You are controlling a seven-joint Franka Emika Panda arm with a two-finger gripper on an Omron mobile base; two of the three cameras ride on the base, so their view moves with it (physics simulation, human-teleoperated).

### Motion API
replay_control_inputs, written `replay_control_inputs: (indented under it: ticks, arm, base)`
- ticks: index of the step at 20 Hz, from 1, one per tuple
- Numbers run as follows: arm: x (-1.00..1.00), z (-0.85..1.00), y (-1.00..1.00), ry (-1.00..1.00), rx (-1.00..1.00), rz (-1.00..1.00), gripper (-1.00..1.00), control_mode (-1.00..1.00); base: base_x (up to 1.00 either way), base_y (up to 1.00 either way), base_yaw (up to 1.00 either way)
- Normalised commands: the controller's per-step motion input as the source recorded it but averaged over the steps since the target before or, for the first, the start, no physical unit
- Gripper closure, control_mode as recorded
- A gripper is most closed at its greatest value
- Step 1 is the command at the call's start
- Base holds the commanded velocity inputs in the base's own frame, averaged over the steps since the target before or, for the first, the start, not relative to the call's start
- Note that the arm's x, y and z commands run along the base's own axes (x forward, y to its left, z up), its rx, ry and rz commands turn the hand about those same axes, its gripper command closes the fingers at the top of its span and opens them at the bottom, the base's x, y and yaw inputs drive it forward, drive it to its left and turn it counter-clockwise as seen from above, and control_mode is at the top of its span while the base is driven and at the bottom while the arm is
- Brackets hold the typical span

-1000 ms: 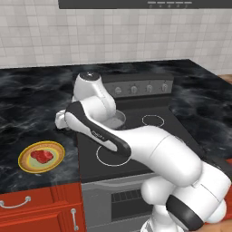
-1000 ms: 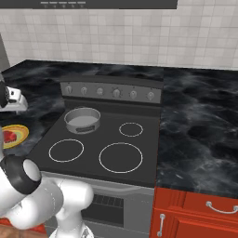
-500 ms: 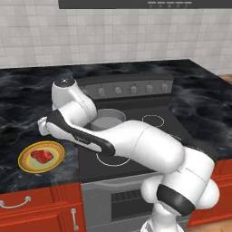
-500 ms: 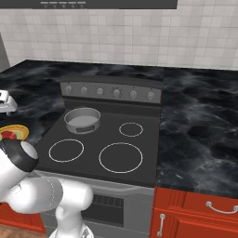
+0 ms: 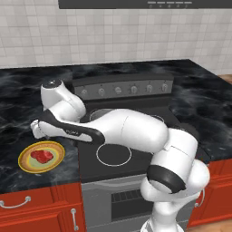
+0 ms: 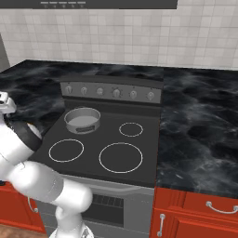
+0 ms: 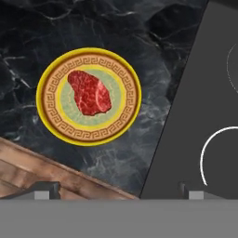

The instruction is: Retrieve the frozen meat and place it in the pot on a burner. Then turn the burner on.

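Observation:
The frozen meat point(image 7: 90, 93) is a lumpy red chunk lying on a yellow-rimmed plate point(image 7: 39, 97) on the black marble counter, left of the cooktop. From the left base view the meat point(image 5: 41, 156) sits on the plate point(image 5: 25, 159) near the counter's front edge. My gripper point(image 7: 118, 191) hovers above the counter beside the plate, open and holding nothing, its fingertips point(image 7: 46, 189) wide apart. The hand point(image 5: 38, 130) hangs just behind and above the plate. The grey pot point(image 6: 82, 120) stands on the rear left burner, apart from the arm.
The black glass cooktop point(image 6: 116, 139) has white-ringed zones at front left, front right and rear right. A row of knobs point(image 6: 109, 91) runs along its back panel. Red cabinets point(image 5: 27, 213) lie below the counter's front edge. Counter point(image 6: 200, 130) extends right of the stove.
The arm has swung left from over the cooktop, out to the counter above the plate with the meat. The jaws stay open; pot and meat have not moved.

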Motion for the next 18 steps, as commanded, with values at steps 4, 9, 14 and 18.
replay_control_inputs:
  ticks: [4,9,14,18]
  arm:
    - [0.27,-0.2,0.29,0.15,-0.04,0.01,-1.0,-1.0]
    - [0.11,-0.28,0.35,0.08,-0.01,0.0,-1.0,-1.0]
    - [0.09,-0.22,0.37,0.12,-0.03,0.0,-1.0,-1.0]
    - [0.03,-0.14,0.3,0.06,-0.02,0.0,-1.0,-1.0]
  base:
    - [0.0,0.0,0.0]
    - [0.0,0.0,0.0]
    - [0.0,0.0,0.0]
    - [0.0,0.0,0.0]
